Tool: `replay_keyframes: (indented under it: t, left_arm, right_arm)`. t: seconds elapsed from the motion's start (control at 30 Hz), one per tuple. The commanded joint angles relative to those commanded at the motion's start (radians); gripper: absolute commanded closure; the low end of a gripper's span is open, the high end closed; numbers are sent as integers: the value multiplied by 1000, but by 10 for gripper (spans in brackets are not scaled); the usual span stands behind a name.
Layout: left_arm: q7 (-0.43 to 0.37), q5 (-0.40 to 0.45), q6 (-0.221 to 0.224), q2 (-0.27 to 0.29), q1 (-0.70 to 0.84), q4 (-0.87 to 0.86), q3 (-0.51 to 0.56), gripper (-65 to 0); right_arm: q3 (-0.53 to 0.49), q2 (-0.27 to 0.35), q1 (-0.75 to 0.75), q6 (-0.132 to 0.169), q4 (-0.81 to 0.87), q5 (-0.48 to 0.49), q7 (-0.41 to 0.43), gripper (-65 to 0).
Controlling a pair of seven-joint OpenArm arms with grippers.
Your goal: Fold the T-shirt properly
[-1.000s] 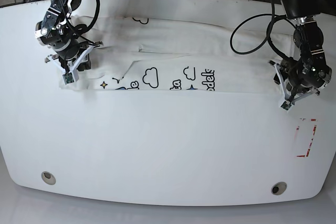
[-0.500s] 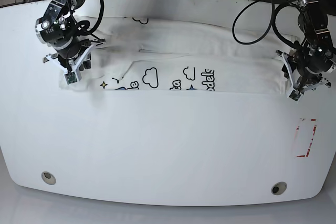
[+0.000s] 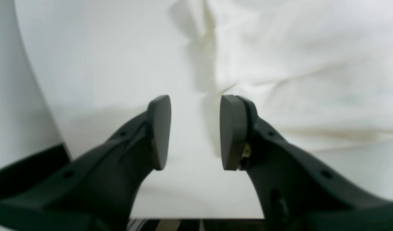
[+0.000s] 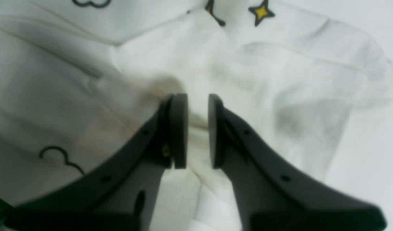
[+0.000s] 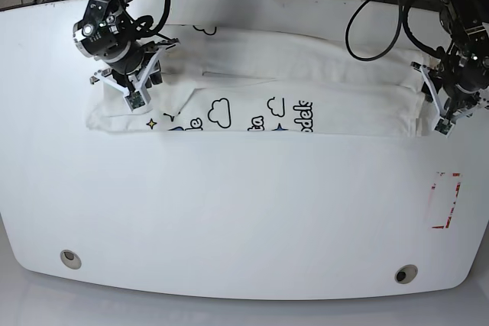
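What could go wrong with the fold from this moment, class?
1. The right gripper hangs open over several rumpled layers of the T-shirt; closing here may pinch more than one layer.
2. The left gripper is open mostly over the bare table beside the shirt's edge; closing here may miss the cloth.

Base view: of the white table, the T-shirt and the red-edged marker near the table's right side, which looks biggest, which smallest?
1. The table, by far.
2. The T-shirt, stretching almost from one arm to the other.
3. The red-edged marker, much the smallest.
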Motion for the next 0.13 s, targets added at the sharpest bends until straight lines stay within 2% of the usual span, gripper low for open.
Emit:
replay_keyframes:
  t: [0.13]
  left_arm:
    - [0, 0, 0, 0, -2, 0, -2, -240]
  right_arm:
    - [0, 0, 2, 0, -2, 0, 0, -103]
